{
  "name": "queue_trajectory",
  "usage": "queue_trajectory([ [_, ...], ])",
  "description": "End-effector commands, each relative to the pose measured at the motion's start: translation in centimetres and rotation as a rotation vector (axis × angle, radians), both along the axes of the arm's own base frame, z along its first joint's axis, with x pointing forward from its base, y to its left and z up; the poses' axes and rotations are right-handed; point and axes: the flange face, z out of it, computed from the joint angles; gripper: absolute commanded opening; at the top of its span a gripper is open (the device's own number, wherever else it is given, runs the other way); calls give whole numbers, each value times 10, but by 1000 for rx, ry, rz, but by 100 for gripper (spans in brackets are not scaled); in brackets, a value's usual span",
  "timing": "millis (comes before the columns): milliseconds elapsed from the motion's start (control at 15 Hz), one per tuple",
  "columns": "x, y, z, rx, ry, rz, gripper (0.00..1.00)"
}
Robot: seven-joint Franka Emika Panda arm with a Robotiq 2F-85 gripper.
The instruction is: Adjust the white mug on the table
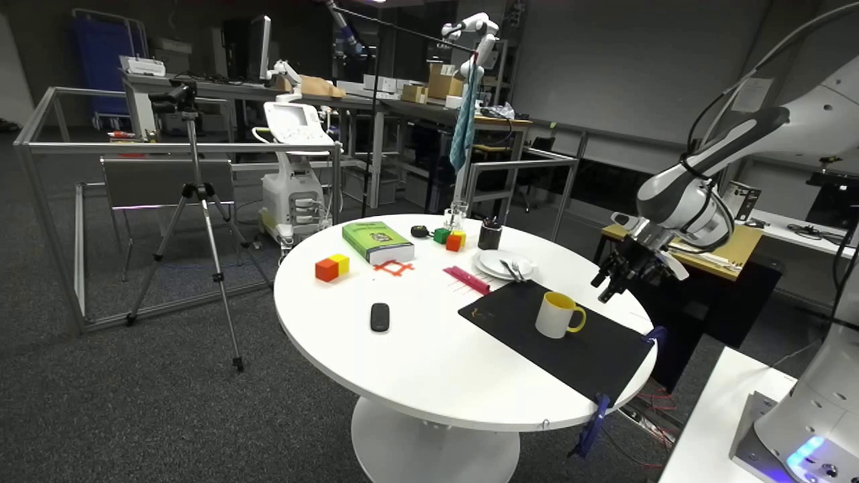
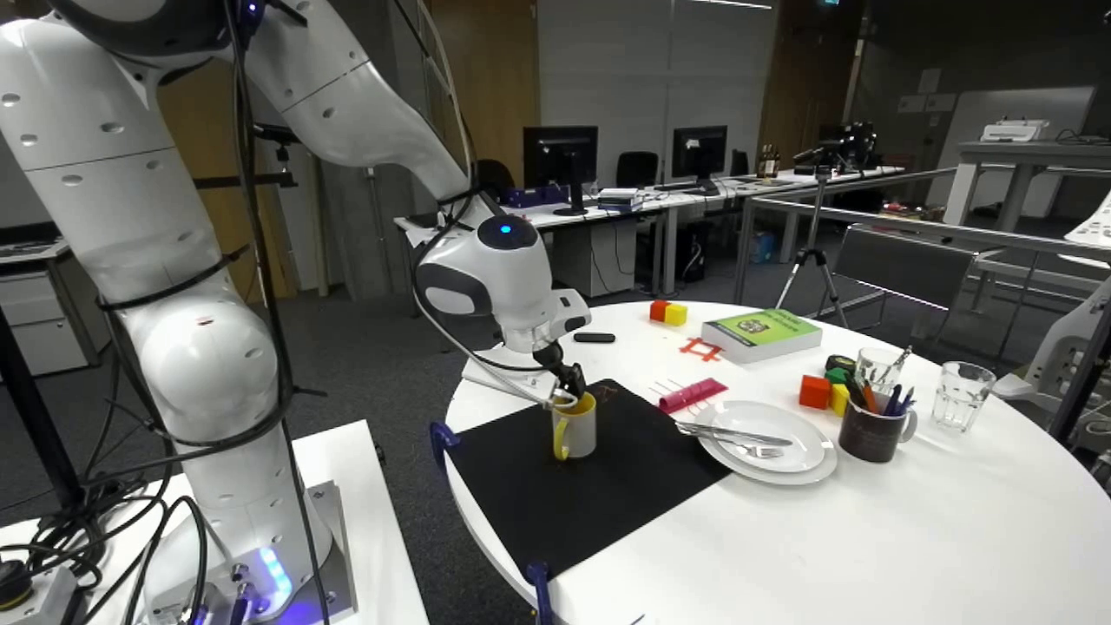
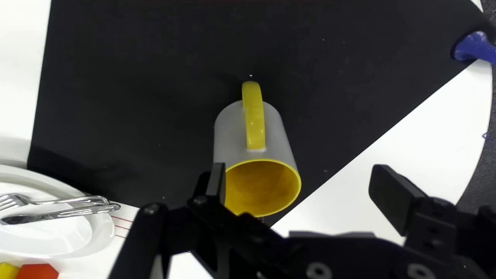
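Nearest the lens, in the wrist view, is the tool (image 3: 302,190), its jaws spread wide apart. Beyond it the white mug (image 3: 256,153) stands upright on a black mat (image 3: 135,97) that covers part of the round white desk (image 1: 416,349), its yellow handle on the side toward the robot's base (image 1: 819,416); from this angle one jaw overlaps the rim. In an exterior view a gap shows between the tool and the mug, though the tips are small and dark there, so exactly how high they sit is hard to say. Two blue clamps (image 1: 593,426) sit on the desk's edge at two corners of the mat. Along the mat's side away from them lie stacked white plates (image 2: 755,417) with a knife (image 2: 738,433) and a fork (image 2: 764,451) on top, and a pink strip (image 2: 692,395) is near. Farther off are a green book (image 1: 377,238) and a dark mug (image 2: 871,437) holding pens (image 2: 871,399).
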Motion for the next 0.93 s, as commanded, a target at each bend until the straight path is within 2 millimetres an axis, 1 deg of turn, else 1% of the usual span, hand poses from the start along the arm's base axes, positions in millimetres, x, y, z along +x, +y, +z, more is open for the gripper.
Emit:
queue_trajectory([
  [0, 5, -5, -10, -20, -25, 63, 100],
  [200, 8, -9, -21, -25, -24, 71, 100],
  [400, 10, -11, -35, -3, 25, 22, 100],
  [467, 3, -8, -28, -12, 13, 42, 100],
  [667, 6, -10, -38, -21, 36, 37, 100],
  [733, 6, -10, -39, -22, 37, 37, 100],
  [800, 7, -10, -33, -53, -7, 37, 100],
  [867, 8, -10, -32, -65, -22, 40, 100],
])
